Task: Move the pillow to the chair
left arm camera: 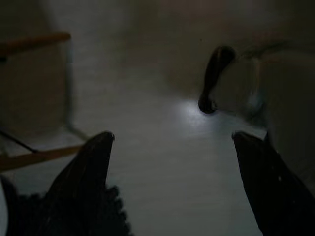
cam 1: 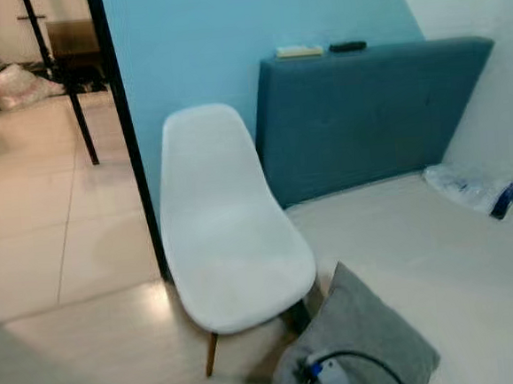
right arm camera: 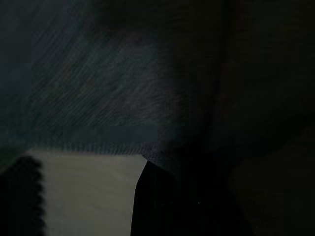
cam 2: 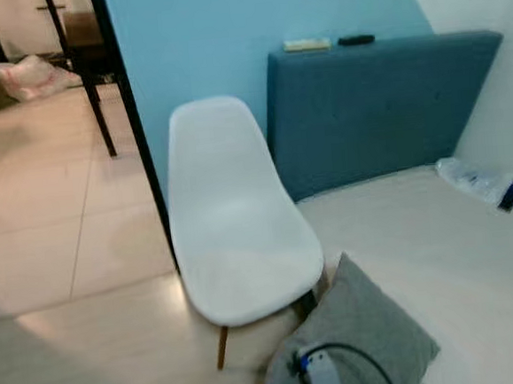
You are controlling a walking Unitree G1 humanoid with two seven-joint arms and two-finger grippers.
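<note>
Grey pillow [cam 1: 361,335] clamped in right hand [right arm camera: 147,169], held up beside white chair [cam 1: 229,239] for placing w/ left hand [left arm camera: 172,142] spread, idle.

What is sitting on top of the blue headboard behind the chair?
On the blue headboard lie a pale flat object and a small dark one, side by side. Too small and blurred to identify; whatever lies behind them is hidden.
</note>
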